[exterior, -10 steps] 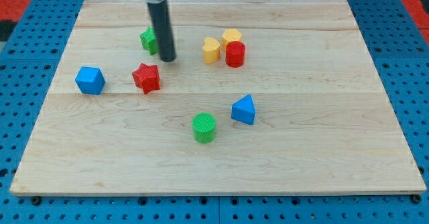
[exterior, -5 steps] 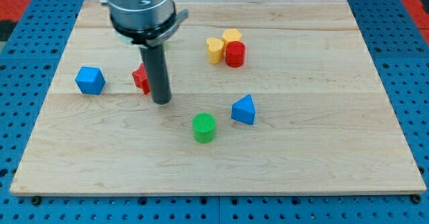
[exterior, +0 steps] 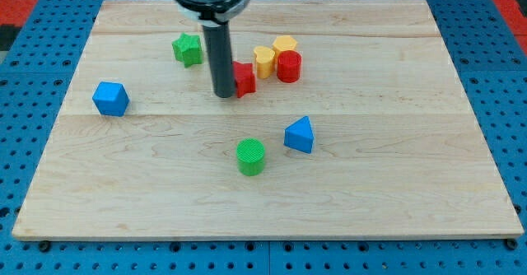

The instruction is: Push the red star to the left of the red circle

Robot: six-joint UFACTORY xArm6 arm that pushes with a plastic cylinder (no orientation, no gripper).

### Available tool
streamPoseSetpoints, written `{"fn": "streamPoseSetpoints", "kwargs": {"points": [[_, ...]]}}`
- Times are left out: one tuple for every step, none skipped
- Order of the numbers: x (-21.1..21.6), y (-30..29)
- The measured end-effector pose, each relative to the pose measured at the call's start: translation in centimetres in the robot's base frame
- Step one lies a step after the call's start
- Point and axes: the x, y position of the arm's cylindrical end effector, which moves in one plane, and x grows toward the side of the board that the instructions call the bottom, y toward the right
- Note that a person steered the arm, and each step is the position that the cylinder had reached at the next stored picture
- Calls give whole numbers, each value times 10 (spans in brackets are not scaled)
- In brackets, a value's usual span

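My tip (exterior: 224, 95) rests on the board just left of the red star (exterior: 244, 79) and touches it, with the rod hiding the star's left part. The red star sits close to the yellow heart (exterior: 263, 61), down and left of it. The red circle (exterior: 289, 66) stands right of the heart, touching it. A yellow hexagon (exterior: 285, 44) sits just above the red circle.
A green star (exterior: 188, 48) lies up and left of my tip. A blue cube (exterior: 110, 99) sits near the board's left edge (exterior: 70, 102). A green cylinder (exterior: 251, 156) and a blue triangle (exterior: 300, 134) lie below the cluster.
My tip swung below the red star, then moved up and right, pushing the star from the left-middle of the board to beside the yellow heart.
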Motion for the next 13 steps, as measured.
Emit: {"fn": "streamPoseSetpoints", "kwargs": {"points": [[-10,11],[-16,11],[-19,19],[-21,25],[-21,25],[-22,25],[-24,25],[-16,24],[-11,20],[-6,8],[-6,8],[11,5],[21,-31]]}}
